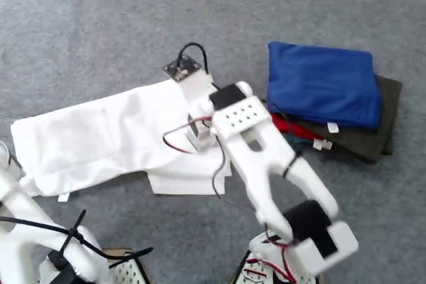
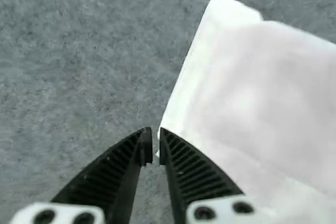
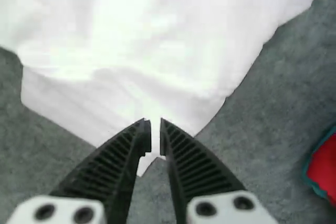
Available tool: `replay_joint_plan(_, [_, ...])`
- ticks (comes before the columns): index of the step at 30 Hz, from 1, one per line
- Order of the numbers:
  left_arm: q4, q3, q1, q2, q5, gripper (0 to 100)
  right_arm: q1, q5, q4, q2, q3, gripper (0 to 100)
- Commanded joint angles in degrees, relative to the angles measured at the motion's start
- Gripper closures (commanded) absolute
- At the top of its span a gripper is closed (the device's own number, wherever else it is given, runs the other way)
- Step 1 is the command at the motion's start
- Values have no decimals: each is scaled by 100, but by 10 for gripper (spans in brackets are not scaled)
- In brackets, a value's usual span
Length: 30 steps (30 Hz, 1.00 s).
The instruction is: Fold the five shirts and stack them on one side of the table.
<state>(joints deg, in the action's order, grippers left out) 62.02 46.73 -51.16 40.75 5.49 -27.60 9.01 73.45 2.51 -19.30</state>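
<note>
A white shirt lies partly spread across the left and middle of the grey table. A flatter white folded layer sticks out beneath its near edge. My right gripper hangs over the shirt's right end. In the right wrist view its jaws are shut above the white shirt's corner. My left gripper is shut at the white shirt's edge, low over the table. Folded shirts are stacked at the right: blue on top, red and dark olive beneath.
My left arm's base fills the near left corner and my right arm's base the near middle. Black and red cables loop around the right wrist. Bare grey table lies along the far side and far left.
</note>
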Motion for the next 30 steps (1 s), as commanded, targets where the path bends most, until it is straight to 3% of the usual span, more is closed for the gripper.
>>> replay_joint_plan(1, [-273,-180,743,62,-510,972,-70,-308,-211,-787,813,982])
replay_joint_plan(5, [-1125,330,1235,-88,-738,970,-229,-316,-185,-1921,1481,983])
replay_joint_plan(13, [-2418,418,1218,-1662,-747,971,-818,-316,123,-2721,2053,983])
replay_joint_plan(24, [-2655,-857,787,-3886,-738,971,-826,-264,712,-2703,2035,983])
replay_joint_plan(30, [-2602,-1121,778,-4158,-527,971,-967,-255,712,-2387,1851,983])
